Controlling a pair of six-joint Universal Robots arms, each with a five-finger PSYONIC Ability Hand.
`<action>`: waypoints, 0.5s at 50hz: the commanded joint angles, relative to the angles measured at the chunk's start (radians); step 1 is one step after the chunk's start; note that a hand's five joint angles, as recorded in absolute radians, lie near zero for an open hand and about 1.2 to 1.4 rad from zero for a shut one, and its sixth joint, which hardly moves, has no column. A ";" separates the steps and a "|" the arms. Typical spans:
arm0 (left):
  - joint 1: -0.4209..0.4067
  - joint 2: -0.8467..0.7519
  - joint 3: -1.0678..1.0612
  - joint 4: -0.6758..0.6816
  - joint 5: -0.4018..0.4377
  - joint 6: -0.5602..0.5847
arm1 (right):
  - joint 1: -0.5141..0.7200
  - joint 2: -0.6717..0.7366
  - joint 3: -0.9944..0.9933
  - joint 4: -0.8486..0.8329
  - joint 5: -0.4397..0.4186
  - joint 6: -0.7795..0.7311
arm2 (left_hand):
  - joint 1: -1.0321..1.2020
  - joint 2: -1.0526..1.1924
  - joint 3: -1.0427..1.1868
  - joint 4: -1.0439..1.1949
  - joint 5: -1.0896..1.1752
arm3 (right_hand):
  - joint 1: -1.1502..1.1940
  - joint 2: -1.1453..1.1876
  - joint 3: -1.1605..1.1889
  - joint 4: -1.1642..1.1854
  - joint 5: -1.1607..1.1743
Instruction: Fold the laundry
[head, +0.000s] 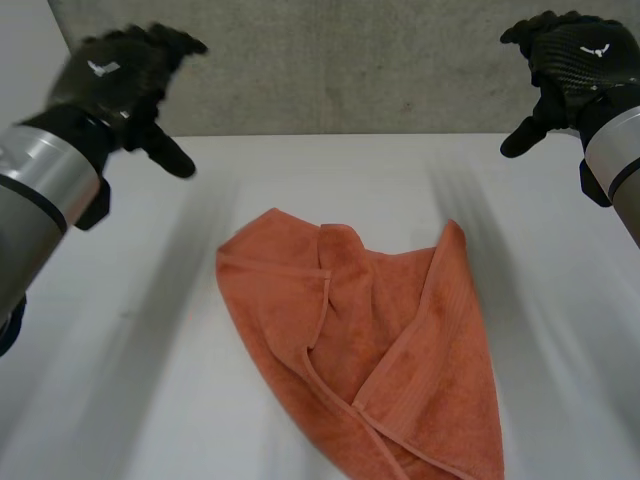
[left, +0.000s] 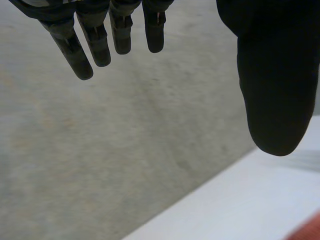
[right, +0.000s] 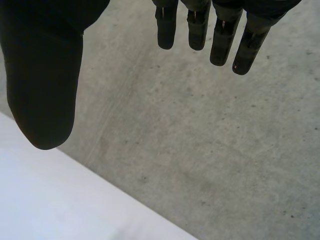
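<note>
One orange towel (head: 375, 350) lay crumpled in the middle of the white counter (head: 130, 400), with some of its edges folded over. The left hand (head: 110, 75) and the right hand (head: 575, 60) were up in the air by the grey wall (head: 340, 60), well apart from the towel. Both hands had their fingers straight and apart, and held nothing.

No words and no numbers to read anywhere here. Closest thing to a brand is a small white winged emblem (head: 100, 67) on the back of the left hand (head: 118, 78), and there's a twin emblem (head: 597, 50) on the back of the right hand (head: 570, 62). No lettering is legible on either.
</note>
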 joint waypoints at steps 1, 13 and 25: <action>-0.018 -0.070 -0.088 -0.004 0.204 0.194 | -0.001 0.016 -0.008 0.151 -0.082 -0.139 | 0.017 0.045 0.032 0.044 0.033 | -0.017 -0.046 -0.036 -0.058 -0.062; -0.164 -0.220 -0.190 -0.035 0.221 0.514 | 0.112 0.106 0.156 0.343 -0.208 -0.358 | 0.084 0.112 0.099 0.112 0.101 | 0.002 -0.027 -0.017 -0.039 -0.043; -0.222 -0.349 -0.238 0.013 0.218 0.537 | 0.112 0.112 0.374 0.211 -0.404 -0.368 | 0.322 0.350 0.337 0.349 0.338 | 0.304 0.275 0.286 0.263 0.260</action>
